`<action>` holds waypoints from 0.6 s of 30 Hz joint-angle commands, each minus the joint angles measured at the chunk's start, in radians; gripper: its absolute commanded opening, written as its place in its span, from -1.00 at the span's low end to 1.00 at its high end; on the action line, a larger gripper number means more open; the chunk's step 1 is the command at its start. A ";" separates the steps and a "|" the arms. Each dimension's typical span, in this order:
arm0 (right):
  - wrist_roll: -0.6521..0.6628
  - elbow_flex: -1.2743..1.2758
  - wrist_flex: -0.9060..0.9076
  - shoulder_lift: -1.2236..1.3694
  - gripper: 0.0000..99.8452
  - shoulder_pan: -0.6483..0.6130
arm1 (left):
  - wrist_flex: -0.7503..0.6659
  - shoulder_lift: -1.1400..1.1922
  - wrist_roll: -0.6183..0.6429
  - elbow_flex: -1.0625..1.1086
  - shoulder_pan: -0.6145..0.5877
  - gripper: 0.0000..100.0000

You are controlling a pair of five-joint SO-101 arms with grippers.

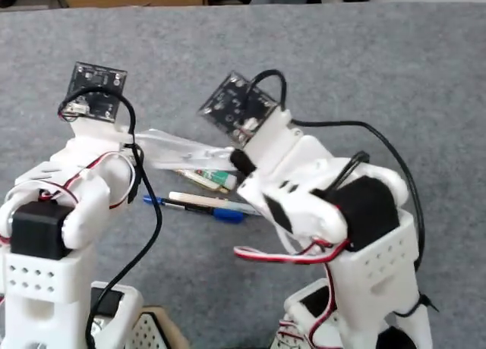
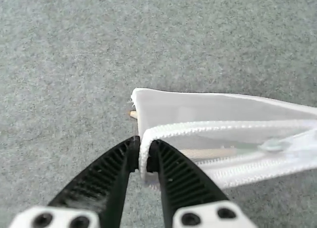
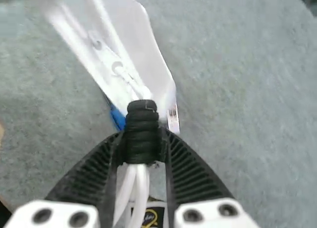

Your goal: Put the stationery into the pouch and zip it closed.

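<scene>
A translucent white zip pouch (image 1: 178, 148) stretches between two arms over a grey felt desk (image 1: 342, 61). The left gripper (image 2: 143, 151) is clamped on the zip edge at one end. The right gripper (image 3: 142, 139) is clamped on a black ribbed zip pull (image 3: 142, 119) at the other end. A blue pen (image 1: 201, 209) and a cream pen (image 1: 201, 199) lie outside the pouch, near its edge on the side of the arm bases. Grey desk extends well beyond.

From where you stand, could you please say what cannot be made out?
High view: pouch ends and one green-tipped pen end, under the arms.
Left wrist view: pouch contents, blurred behind its wall.
Right wrist view: what the black ribbed piece in the right gripper is.
</scene>
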 commanded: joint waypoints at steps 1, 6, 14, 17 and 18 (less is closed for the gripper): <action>0.028 0.047 0.003 -0.054 -0.98 0.049 | 0.005 -0.008 0.011 -0.039 -0.025 -0.94; 0.046 0.070 0.006 -0.101 -0.98 0.054 | 0.003 -0.011 0.011 -0.041 -0.025 -0.94; 0.048 0.062 0.003 -0.111 -0.98 0.049 | 0.002 -0.011 0.011 -0.041 -0.025 -0.94; 0.048 0.068 0.006 -0.111 -0.98 0.054 | 0.002 -0.009 0.011 -0.041 -0.025 -0.94; 0.048 0.068 0.006 -0.111 -0.98 0.054 | 0.002 -0.008 0.011 -0.041 -0.025 -0.94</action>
